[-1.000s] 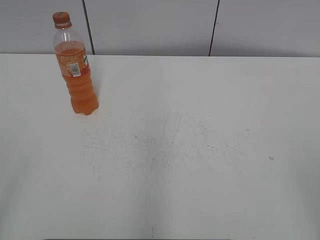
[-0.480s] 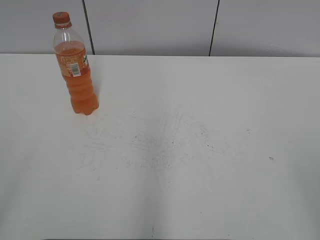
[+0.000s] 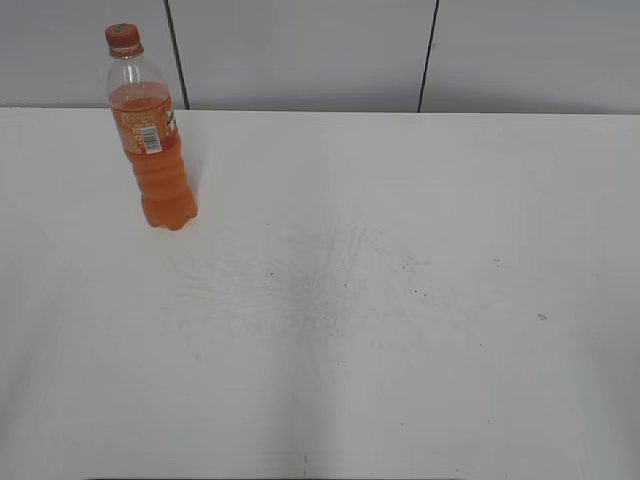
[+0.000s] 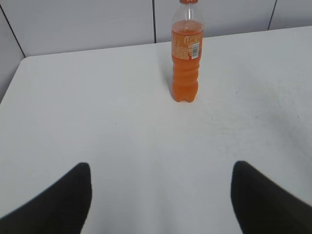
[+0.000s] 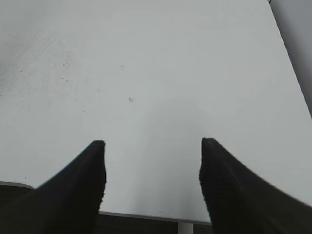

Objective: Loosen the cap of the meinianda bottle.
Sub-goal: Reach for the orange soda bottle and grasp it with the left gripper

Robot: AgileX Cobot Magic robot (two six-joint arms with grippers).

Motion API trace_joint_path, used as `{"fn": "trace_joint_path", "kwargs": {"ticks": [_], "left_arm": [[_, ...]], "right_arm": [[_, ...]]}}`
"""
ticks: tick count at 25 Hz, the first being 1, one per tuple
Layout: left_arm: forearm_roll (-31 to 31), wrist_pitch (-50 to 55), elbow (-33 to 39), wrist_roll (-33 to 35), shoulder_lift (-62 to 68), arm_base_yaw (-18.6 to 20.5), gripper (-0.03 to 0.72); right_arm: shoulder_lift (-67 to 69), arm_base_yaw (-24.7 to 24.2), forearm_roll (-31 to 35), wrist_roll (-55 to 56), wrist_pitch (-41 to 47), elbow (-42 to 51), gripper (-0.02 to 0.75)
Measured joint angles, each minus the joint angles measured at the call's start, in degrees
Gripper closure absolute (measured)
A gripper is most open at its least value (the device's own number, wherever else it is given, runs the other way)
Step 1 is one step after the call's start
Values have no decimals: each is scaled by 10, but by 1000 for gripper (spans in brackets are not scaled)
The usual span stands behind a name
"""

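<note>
The white bench [image 3: 400, 300] is filling most of every view, with fine dark scuffs at its middle and a grey panelled wall [image 3: 300, 50] running behind its far edge. The bottle [image 3: 155, 140] is standing upright on the bench near the far left corner, close to the wall, its barcode patch facing the exterior camera. The left claw [image 4: 161, 200] is hanging with its two dark fingers spread wide and gripping nothing; the bottle is standing well apart from it, straight ahead and slightly right of the gap between the fingers. The right claw [image 5: 151, 185] is also gaping wide and empty over the bench's near right edge, with no bottle in its view. The orange cap [image 3: 123, 38] is sitting on the bottle's neck, untouched by either claw.
</note>
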Motion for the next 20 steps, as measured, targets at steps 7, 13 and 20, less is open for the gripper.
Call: {"fn": "trace_joint_path", "kwargs": {"ticks": [7,13,20], "left_arm": [[0,-190,-11,9,68,0,154],[0,-413,25,9,165,0,154],[30,-686,121,2,317,-37,154]], "right_arm": [[0,0,0,0,0,0,279],[0,0,0,0,0,0,279],[0,0,0,0,0,0,279]]}}
